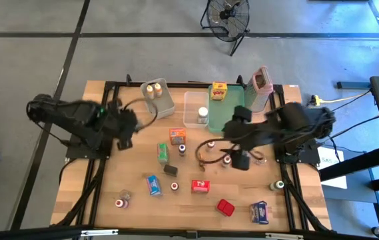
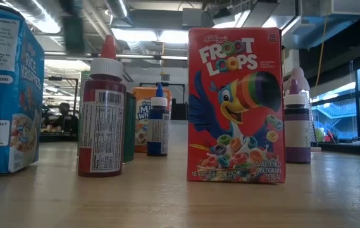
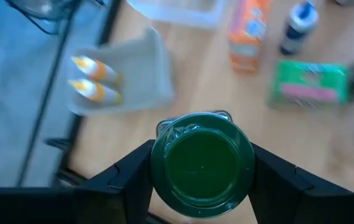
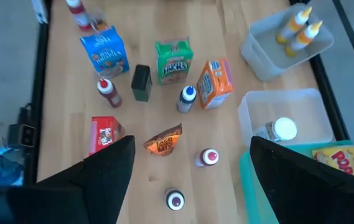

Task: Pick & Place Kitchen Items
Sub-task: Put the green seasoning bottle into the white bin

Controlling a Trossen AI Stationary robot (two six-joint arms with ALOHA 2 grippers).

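Holding a green-capped jar [image 3: 201, 165] in its jaws, the left gripper [image 1: 124, 128] nears the bins; the right gripper [image 1: 241, 160] hangs open; most kitchen items [image 1: 200, 186] remain on the desk [image 1: 109, 200].

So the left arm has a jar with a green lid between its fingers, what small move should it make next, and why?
Probably carry the green-lidded jar past the grey bin to the clear bin and stop above it. The left gripper is shut on the jar, held above the table, and the clear bin with a white-capped jar lies just ahead with free room beside it. The right gripper hangs open over the table's middle.
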